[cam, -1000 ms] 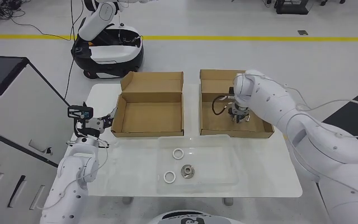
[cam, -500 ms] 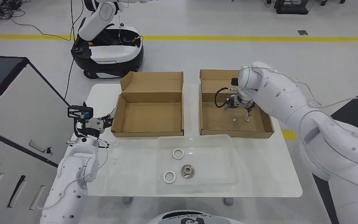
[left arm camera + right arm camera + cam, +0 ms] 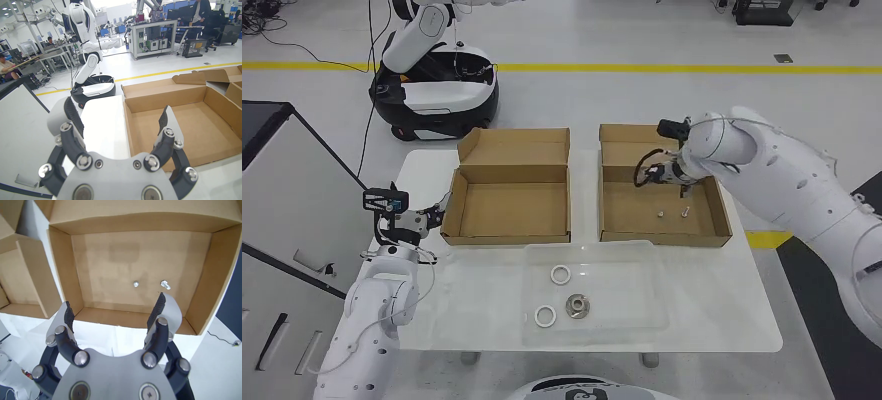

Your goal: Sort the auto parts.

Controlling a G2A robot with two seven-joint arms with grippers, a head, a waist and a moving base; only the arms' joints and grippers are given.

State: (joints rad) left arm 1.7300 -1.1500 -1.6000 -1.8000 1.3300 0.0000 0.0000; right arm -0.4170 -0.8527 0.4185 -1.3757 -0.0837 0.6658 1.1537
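Bolt and small metal part in box | right tool wide, empty | left tool wide, empty

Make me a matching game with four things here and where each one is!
Things
1. bolt
2. hub
3. left gripper
4. right gripper

Places
A. beside the left box
B. in the clear tray
C. up above the right box
D. lying on the right box's floor

Pairs: 1-D, 2-B, 3-A, 4-C
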